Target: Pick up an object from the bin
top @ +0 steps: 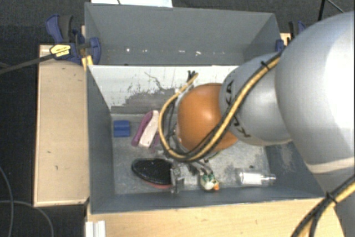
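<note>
My gripper (177, 178) is low in the bin's front middle, mostly hidden under the arm's orange cover. Its tip is at the right end of a flat black oval thing with a red edge (151, 170) that lies on the floor near the front wall. Whether it touches that thing I cannot tell. Just right of the gripper lies a small white, green and orange thing (209, 181). A pink and purple oblong thing (146, 127) lies behind the black one, leaning along the floor.
A small blue block (122, 129) sits near the left wall. A clear and white tube (256, 178) lies by the front right corner. The arm and its cables cover the right half of the bin.
</note>
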